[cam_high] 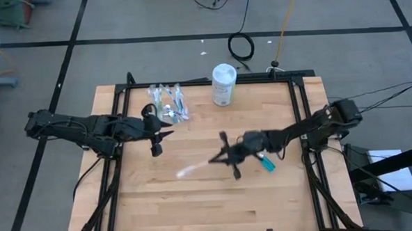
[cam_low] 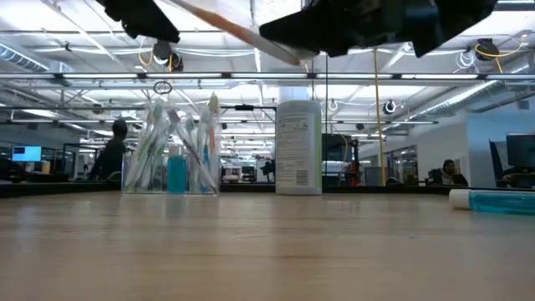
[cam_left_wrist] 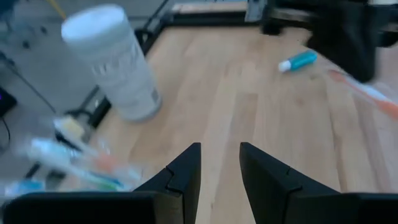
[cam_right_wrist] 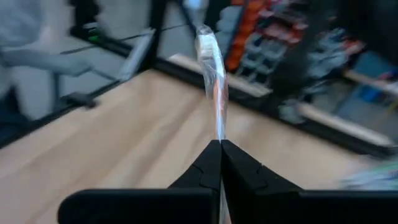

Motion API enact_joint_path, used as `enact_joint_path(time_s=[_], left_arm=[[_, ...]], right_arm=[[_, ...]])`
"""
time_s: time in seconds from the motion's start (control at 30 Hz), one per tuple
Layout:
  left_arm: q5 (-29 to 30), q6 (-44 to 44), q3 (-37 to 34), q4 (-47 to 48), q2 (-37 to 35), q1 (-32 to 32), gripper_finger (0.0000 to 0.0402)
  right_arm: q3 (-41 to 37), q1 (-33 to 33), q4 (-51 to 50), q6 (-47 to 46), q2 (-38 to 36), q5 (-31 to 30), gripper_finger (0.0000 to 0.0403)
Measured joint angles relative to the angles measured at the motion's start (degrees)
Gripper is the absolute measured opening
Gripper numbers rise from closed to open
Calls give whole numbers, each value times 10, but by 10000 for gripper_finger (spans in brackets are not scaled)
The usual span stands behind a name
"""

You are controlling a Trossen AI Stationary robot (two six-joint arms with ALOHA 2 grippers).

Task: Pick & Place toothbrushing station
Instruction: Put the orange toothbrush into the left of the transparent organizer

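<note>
The right claw [cam_high: 225, 158] is over the middle of the tabletop [cam_high: 196, 206], fingers pressed together on the handle end of a toothbrush [cam_high: 193, 169]. The right wrist view shows the brush [cam_right_wrist: 212, 68] sticking straight out from the shut fingertips, and the low view has it up off the wood, tilted. So the pick looks done and the carry to the cup [cam_high: 169, 104] is the step in hand.

The cup sits near the far-left part of the tabletop, already stuffed with brushes and a tube (it looks crowded in the low view [cam_low: 171, 159]). For a clean drop the brush probably needs tipping closer to upright, then coming down over the rim into a gap rather than onto the other handles. Holding it by the very end means the long free part could swing, so a slow move seems smart.

The left claw [cam_high: 157, 136] hovers just beside the cup, fingers spread a bit and holding nothing. It's right on the path in, so the approach may be tight on that side. The white canister [cam_high: 223, 85] stands by the far edge, to the right of the cup, another thing to skirt. One tube [cam_high: 266, 163] lies flat just beside the right arm. The near half of the tabletop has the most free room.
</note>
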State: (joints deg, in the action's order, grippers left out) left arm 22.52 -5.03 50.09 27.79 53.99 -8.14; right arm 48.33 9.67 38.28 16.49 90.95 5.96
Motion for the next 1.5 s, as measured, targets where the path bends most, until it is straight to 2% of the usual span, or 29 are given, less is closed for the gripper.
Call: enact_joint_path(time_s=[0.23,0.43,0.6,0.7,0.87,1.0,1.13,1.27,1.4,1.5], left_arm=[[31,74,0,-119,-5,-7,118],[31,176,0,-225,-5,-24,118],[32,194,0,-227,-24,-52,118],[35,196,-3,-204,-45,-80,118],[77,204,-54,-195,-91,-111,118],[79,201,-133,-212,-126,-107,118],[90,225,-201,-313,-149,-96,118],[88,223,-232,-394,-158,-82,118],[86,214,-238,-397,-158,-76,118],[86,214,-241,-395,-157,-73,118]], right_arm=[[0,-72,14,25,-60,0,1],[0,-98,-21,-79,-68,0,1],[0,-103,-61,-79,-68,-3,0],[0,-104,-63,-79,-68,-39,0],[0,-104,-78,-69,-68,-128,0],[0,-104,-76,-64,-68,-135,0],[0,-104,-36,-64,-68,-135,0],[0,-104,-22,-56,-69,-157,0],[0,-103,-28,-37,-69,-225,0],[0,-104,-35,-37,-69,-226,0]])
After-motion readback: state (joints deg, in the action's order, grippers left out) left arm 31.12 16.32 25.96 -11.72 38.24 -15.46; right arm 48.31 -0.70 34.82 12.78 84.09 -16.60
